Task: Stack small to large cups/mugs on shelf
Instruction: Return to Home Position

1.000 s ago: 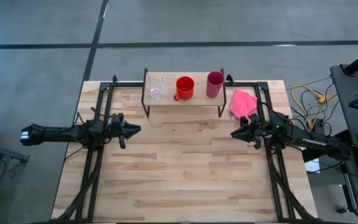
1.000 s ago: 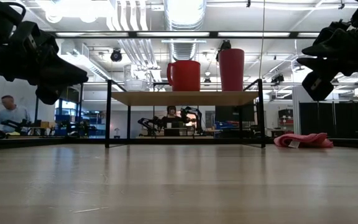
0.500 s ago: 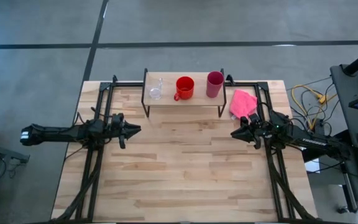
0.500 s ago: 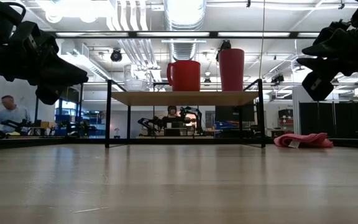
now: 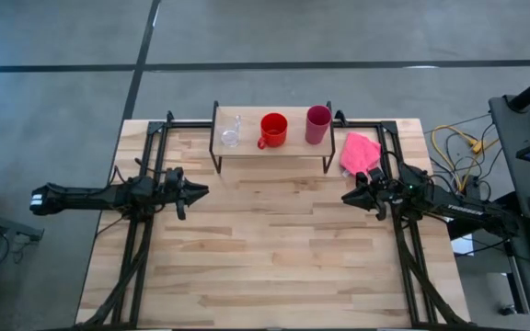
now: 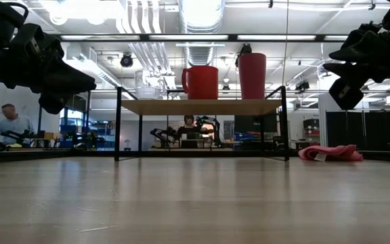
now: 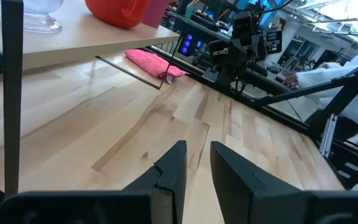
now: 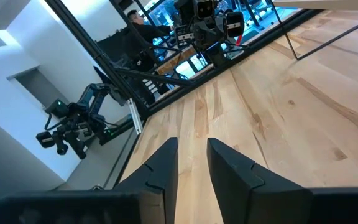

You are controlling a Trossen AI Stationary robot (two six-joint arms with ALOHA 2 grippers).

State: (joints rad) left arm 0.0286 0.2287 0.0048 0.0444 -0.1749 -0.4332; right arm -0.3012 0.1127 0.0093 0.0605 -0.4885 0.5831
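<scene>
The shelf [image 5: 247,148], a light plank on thin black legs, stands at the table's far edge. On it stand, from left to right, the clear glass [image 5: 230,131], the red mug [image 5: 273,130] and the magenta tumbler [image 5: 317,124], each on its base; the low view shows them in the same order [image 6: 147,88], [image 6: 202,83], [image 6: 252,76]. My left gripper [image 5: 202,192] hovers over the table's left side, shut and empty, pointing right. My right gripper [image 5: 346,197] hovers over the right side, shut and empty, pointing left. Both are nearer than the shelf.
A soft pink cloth [image 5: 359,152] lies on the table right of the shelf, just beyond my right gripper. Bare tabletop [image 5: 274,239] lies between the two grippers and toward the near edge. People and other equipment show in the room beyond the table.
</scene>
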